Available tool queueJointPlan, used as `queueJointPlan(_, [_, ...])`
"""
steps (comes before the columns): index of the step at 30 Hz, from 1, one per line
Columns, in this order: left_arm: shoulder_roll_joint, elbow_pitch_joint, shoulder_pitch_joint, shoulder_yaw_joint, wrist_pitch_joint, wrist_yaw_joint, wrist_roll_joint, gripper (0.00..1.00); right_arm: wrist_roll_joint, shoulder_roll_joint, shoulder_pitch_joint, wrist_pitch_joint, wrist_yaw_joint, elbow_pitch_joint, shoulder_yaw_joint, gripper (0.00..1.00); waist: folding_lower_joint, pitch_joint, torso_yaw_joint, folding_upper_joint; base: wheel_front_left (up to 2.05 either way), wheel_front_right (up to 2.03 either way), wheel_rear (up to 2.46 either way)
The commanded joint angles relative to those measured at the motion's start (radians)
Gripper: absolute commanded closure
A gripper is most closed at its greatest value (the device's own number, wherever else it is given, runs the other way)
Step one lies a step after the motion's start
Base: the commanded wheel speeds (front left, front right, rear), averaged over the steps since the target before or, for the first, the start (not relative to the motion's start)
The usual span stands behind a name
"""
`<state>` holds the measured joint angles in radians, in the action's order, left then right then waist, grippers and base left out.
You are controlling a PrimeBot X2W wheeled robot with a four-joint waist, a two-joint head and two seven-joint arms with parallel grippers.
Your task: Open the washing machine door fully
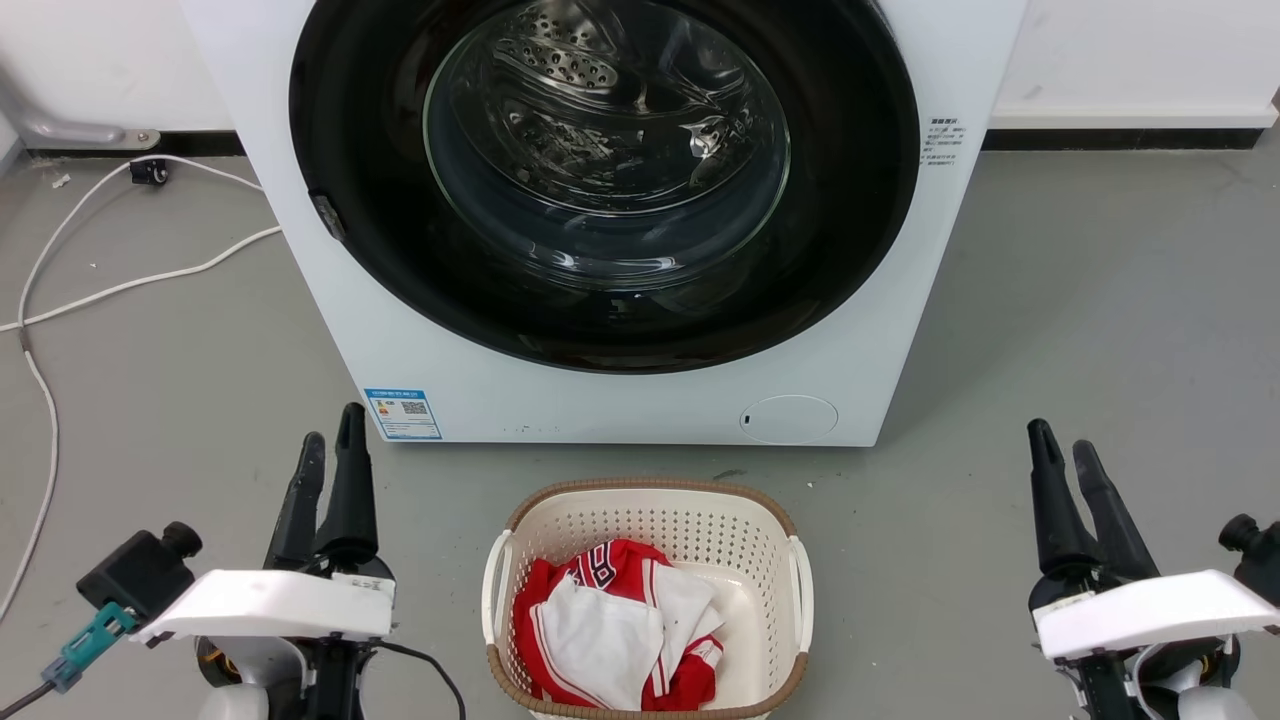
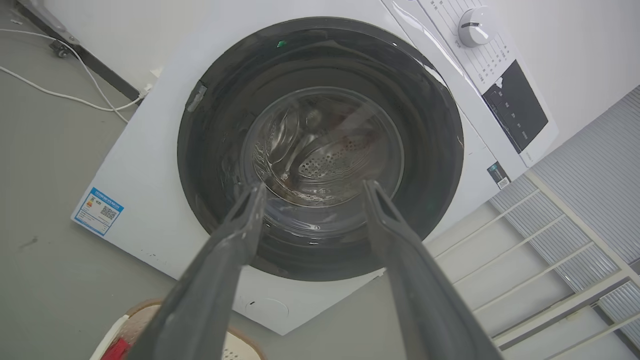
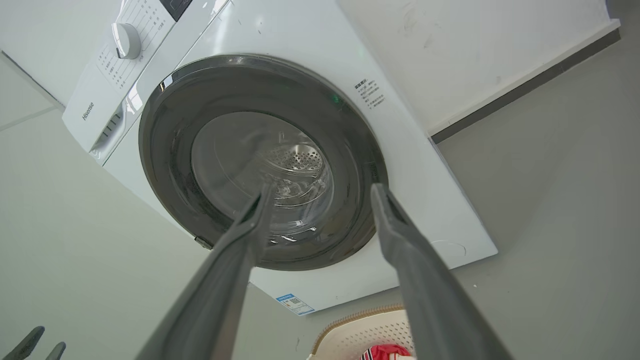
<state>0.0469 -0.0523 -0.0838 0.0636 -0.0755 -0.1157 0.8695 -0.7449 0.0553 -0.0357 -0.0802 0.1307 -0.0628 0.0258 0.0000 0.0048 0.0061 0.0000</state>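
In the basket (image 1: 655, 528), red-and-white clothes (image 1: 610, 625); washing machine door (image 1: 850, 200) shut.

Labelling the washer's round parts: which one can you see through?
The big glossy black door: its clear glass centre shows the steel drum. The small flap low on the front and the knob are solid white.

A smooth grey floor (image 1: 1100, 300) is recorded throughout, with slight scuffs and specks noted. The wall (image 1: 1130, 50) is painted white and is finished at its foot by a dark skirting strip (image 1: 1120, 138). A grey pipe (image 1: 60, 128) is fixed low against the wall on the left. White cables (image 1: 54, 440) are left loose across the floor near a small black plug (image 1: 148, 172). A ribbed grey panel (image 2: 600, 165) behind a white railed frame (image 2: 580, 226) is seen in the left wrist view. Lighting is even and diffuse.
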Motion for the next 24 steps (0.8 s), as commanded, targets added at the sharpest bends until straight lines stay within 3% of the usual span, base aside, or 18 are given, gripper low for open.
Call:
queueJointPlan(1, [0.003,0.019,-0.001,-0.008,-0.011,0.005,-0.048,0.00,0.043,0.000,-0.004,-0.010,0.000,0.020,-0.006,0.00,0.0000,0.000,0.000,0.0000,0.00,0.00,0.00])
queueJointPlan(17, [0.026,-0.006,0.015,-0.071,-0.064,0.036,-0.355,0.00,0.283,-0.002,0.008,0.010,0.000,0.019,-0.021,0.00,0.0000,0.001,0.003,0.0000,0.00,0.00,0.00])
queueJointPlan(24, [0.041,-0.001,0.015,-0.091,-0.083,0.054,-0.437,0.00,0.361,-0.003,0.011,0.013,0.000,0.028,-0.021,0.00,0.0000,0.001,0.005,0.0000,0.00,0.00,0.00])
